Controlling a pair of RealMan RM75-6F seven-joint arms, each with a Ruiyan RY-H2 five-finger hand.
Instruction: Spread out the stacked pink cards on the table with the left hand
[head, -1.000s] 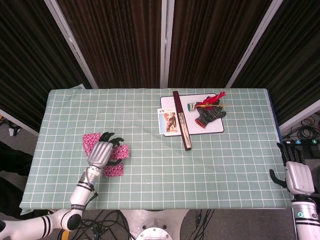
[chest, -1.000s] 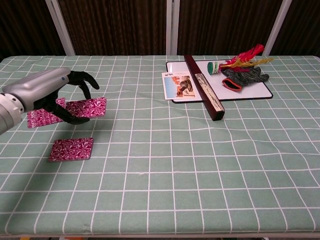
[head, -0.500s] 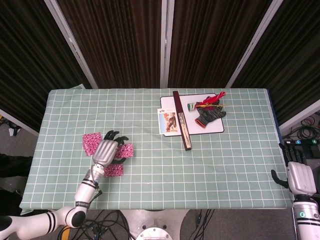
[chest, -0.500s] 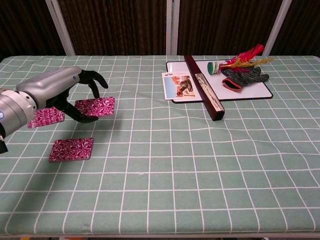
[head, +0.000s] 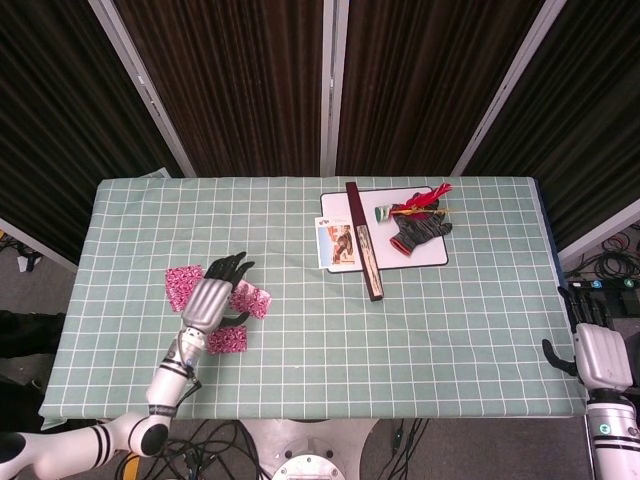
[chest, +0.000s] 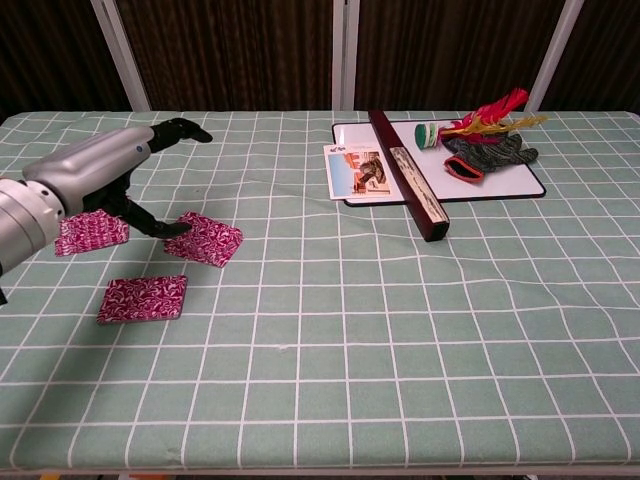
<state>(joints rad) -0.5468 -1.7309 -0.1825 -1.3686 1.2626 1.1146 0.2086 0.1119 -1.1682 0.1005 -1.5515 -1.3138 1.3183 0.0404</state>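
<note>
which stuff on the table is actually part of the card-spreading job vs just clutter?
Job:
- three pink cards: far-left, near, middle
- left hand, above the middle card

Clutter:
- white board
- dark wooden bar
- picture card
- grey glove
- feathers

From above, the left hand (head: 212, 297) covers part of the middle pink card (head: 252, 298) and a corner of the nearest pink card (head: 228, 340). The right hand (head: 597, 352) sits at the head view's edge, its fingers too small to read, and the chest view misses it.
</note>
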